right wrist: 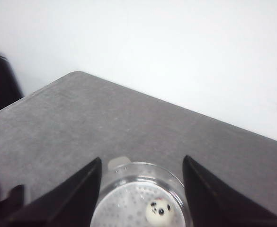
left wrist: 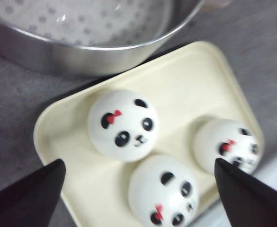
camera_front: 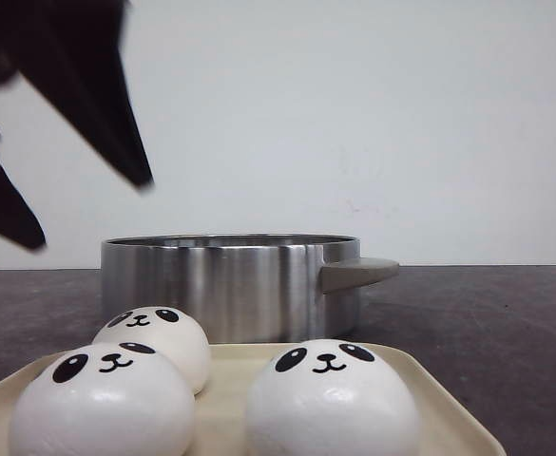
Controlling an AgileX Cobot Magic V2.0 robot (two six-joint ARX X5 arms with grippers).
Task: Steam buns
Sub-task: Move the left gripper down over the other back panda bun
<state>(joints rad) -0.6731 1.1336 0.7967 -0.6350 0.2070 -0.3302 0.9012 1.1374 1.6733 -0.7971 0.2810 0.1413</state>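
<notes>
Three white panda-faced buns lie on a cream tray [camera_front: 225, 394] at the table's front: front left [camera_front: 102, 404], behind it [camera_front: 159, 337] and front right [camera_front: 333, 404]. In the left wrist view they show on the tray [left wrist: 185, 80] as three buns [left wrist: 123, 124], [left wrist: 164, 191], [left wrist: 226, 144]. A fourth bun [right wrist: 158, 211] lies on the perforated floor of the steel steamer pot [right wrist: 124, 203]. My left gripper [camera_front: 87, 214] is open and empty, above the tray's left side [left wrist: 139, 163]. My right gripper [right wrist: 142, 160] is open and empty, high above the pot.
The steamer pot [camera_front: 230, 280] stands just behind the tray, its grey handle [camera_front: 358, 273] pointing right. The dark grey table [camera_front: 487, 332] runs back to a white wall [camera_front: 373, 114]. A black shape [right wrist: 0, 90] stands at the table's edge.
</notes>
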